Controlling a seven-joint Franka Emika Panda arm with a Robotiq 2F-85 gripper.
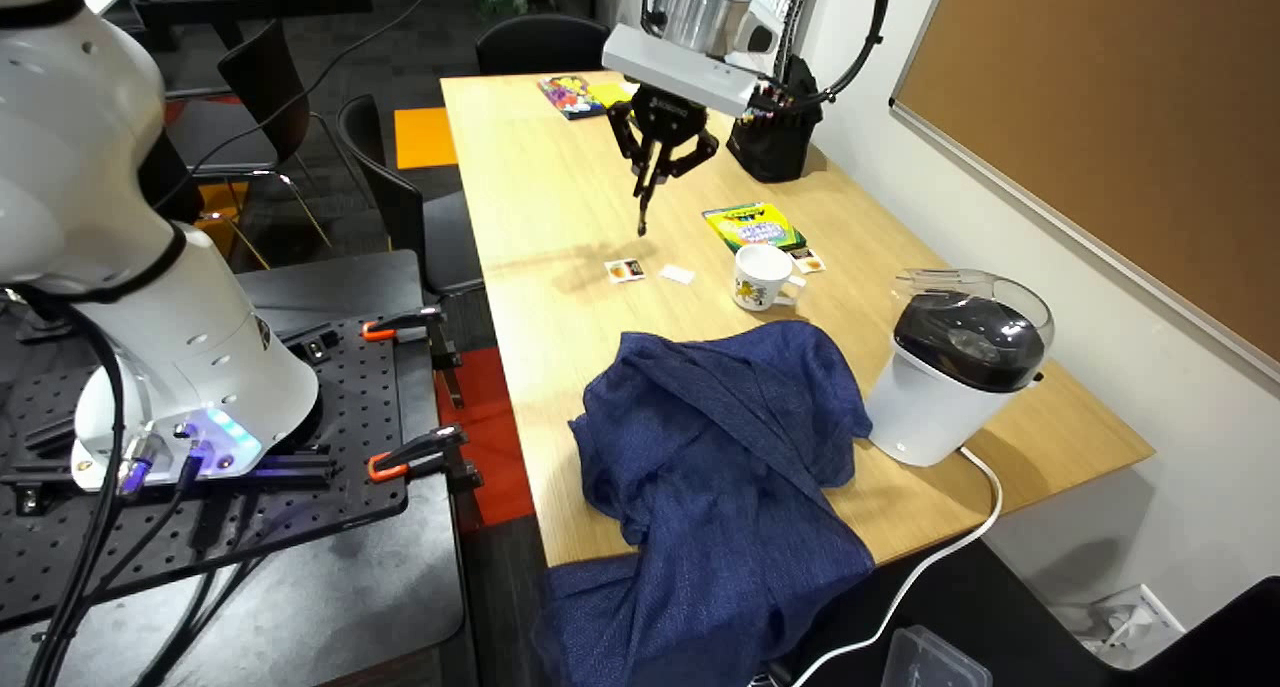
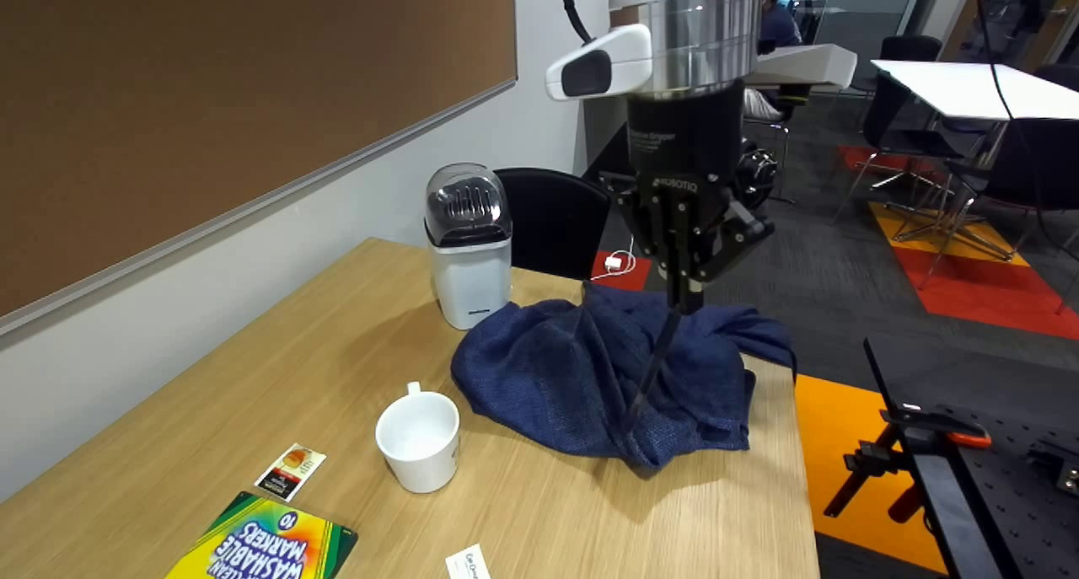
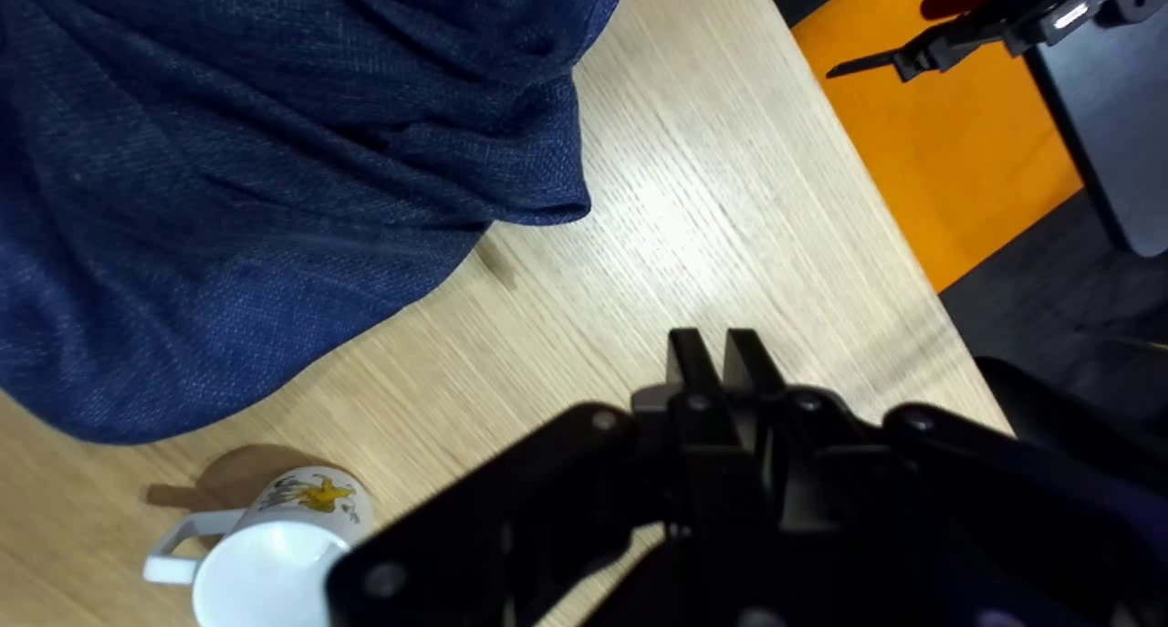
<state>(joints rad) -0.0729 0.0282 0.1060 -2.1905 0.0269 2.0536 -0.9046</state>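
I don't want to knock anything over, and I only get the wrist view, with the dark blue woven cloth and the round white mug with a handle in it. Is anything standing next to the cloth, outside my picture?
Observer: Yes. In both exterior views, a tall white appliance with a dark see-through dome stands right beside the dark blue woven cloth.
Operator: Good to know. Am I down on the pale wooden table, or above it?
Observer: Above it. In an exterior view, the black two-fingered pincer hangs in the air, its tips clear of the table.
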